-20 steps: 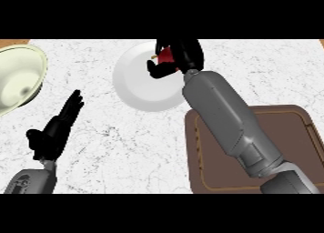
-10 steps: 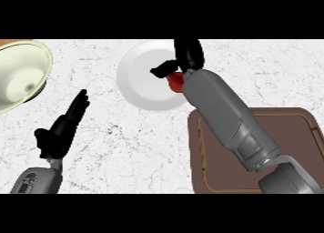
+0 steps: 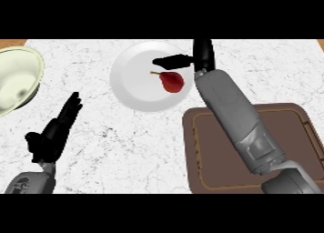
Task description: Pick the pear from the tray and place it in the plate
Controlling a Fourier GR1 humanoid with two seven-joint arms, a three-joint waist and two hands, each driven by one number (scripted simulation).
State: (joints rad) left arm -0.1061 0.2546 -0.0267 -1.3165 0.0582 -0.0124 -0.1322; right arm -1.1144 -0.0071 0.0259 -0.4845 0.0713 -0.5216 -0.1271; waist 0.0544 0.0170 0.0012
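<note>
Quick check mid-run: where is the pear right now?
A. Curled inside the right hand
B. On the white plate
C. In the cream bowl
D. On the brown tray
B. The red pear lies on the white plate, with the right hand open just above it and not curled round it.

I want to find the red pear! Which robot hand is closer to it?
The right hand. It is just above the pear, which lies on the white plate, its fingers open. The left hand rests open far off, down at the left on the counter.
</note>
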